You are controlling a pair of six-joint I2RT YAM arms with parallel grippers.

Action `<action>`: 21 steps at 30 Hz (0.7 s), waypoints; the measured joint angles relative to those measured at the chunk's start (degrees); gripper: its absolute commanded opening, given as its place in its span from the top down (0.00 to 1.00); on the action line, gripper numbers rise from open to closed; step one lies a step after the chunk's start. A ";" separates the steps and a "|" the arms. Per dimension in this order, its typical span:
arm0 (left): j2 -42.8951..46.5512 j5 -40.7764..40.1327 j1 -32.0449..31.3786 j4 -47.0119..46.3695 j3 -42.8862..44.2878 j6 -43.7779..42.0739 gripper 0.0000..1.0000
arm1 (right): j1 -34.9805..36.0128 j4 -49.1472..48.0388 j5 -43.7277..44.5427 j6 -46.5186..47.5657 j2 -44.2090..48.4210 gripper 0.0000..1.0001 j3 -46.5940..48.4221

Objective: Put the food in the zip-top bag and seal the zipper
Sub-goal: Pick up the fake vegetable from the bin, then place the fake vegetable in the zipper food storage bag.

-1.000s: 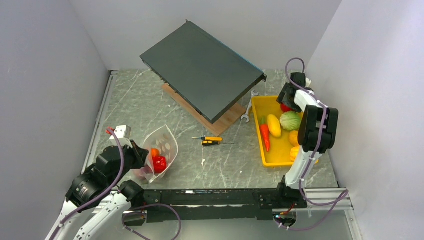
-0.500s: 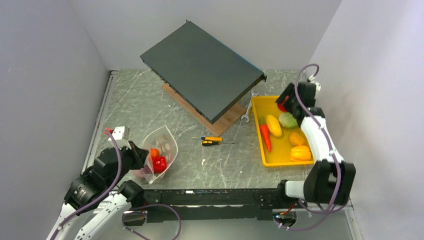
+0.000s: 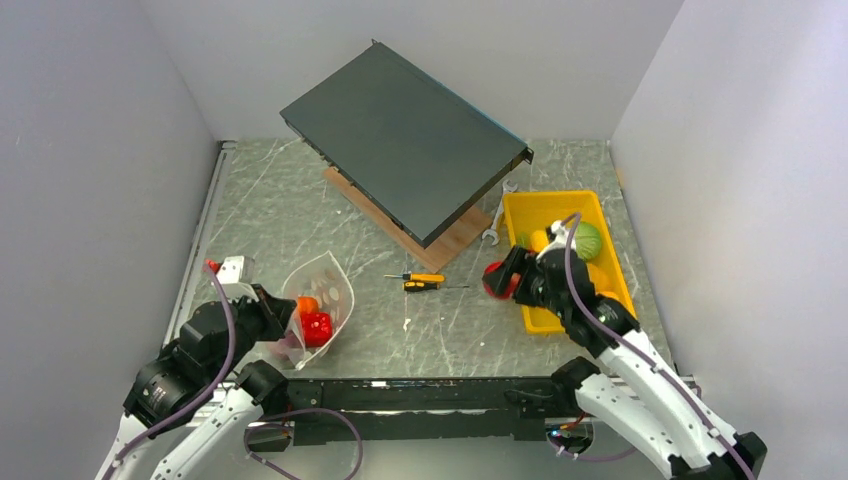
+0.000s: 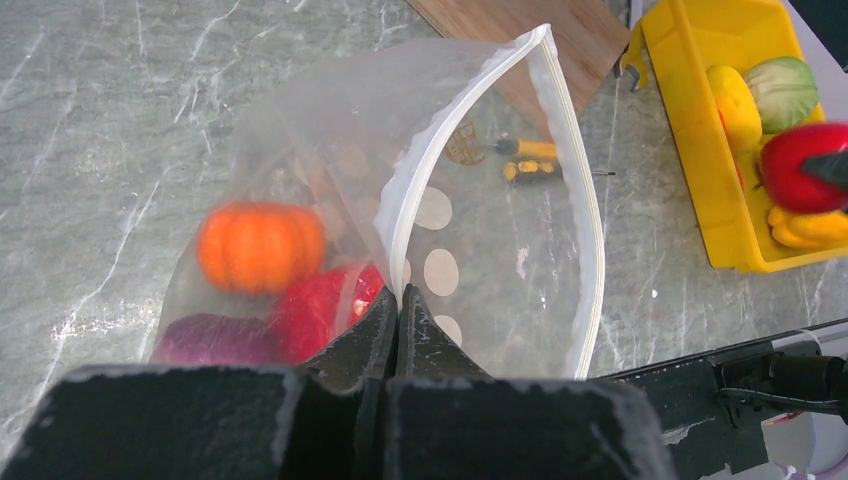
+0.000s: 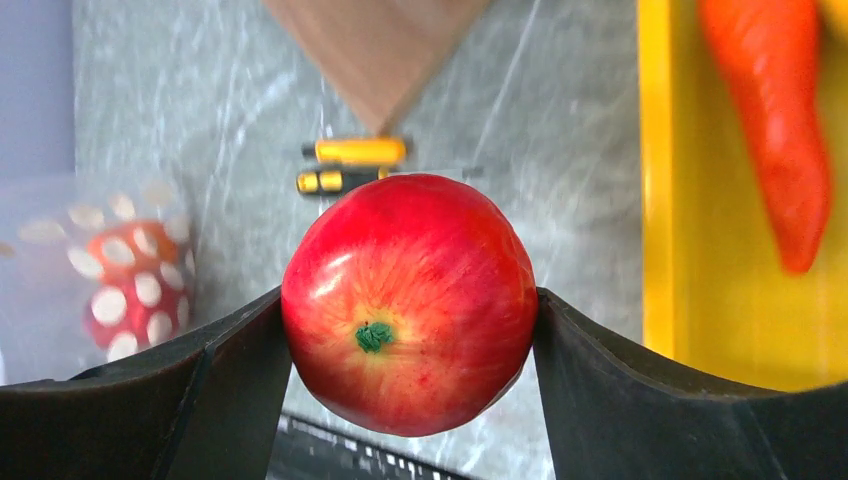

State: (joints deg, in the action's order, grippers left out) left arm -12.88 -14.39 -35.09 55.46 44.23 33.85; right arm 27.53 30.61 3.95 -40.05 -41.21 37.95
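The clear dotted zip-top bag (image 3: pixel 325 292) stands with its mouth wide at the near left. My left gripper (image 3: pixel 281 314) (image 4: pixel 397 296) is shut on the near strip of its zipper (image 4: pixel 402 190). Inside the bag lie an orange pumpkin (image 4: pixel 260 245), a red piece (image 4: pixel 322 312) and a purple piece (image 4: pixel 212 340). A red apple (image 5: pixel 408 262) (image 3: pixel 493 279) sits between the fingers of my right gripper (image 5: pixel 410 305) (image 3: pixel 500 281), in the air just left of the yellow tray (image 3: pixel 518 207). In the tray lie a carrot (image 5: pixel 782 130), a green cabbage (image 3: pixel 588 240) and yellow pieces (image 4: pixel 735 100).
A yellow-handled screwdriver (image 3: pixel 424 281) lies on the table between bag and tray. A large dark slab (image 3: pixel 400 140) rests tilted on a wooden board (image 3: pixel 445 247) at the back. A wrench (image 3: pixel 494 228) lies beside the tray's left wall. Grey walls close in both sides.
My right arm has swung from the far end of the tray down and left, carrying the red apple out past the tray's left wall. The left gripper and bag have barely shifted.
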 measured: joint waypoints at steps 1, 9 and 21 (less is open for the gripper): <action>0.04 0.02 0.00 -0.02 0.00 -0.04 1.00 | 1.84 0.44 -0.13 -1.55 2.01 1.00 -1.88; 1.11 0.07 0.00 -0.17 -0.20 -0.22 1.00 | 20.06 3.43 -1.31 -6.86 13.99 1.00 -11.34; 1.11 0.02 0.00 -0.17 -0.24 -0.20 1.00 | 54.66 -7.43 2.16 3.06 -1.11 1.00 0.79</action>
State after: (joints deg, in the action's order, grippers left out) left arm -11.77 -14.37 -35.09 55.29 43.99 33.65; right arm 82.19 23.18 6.11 -36.99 -42.33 38.74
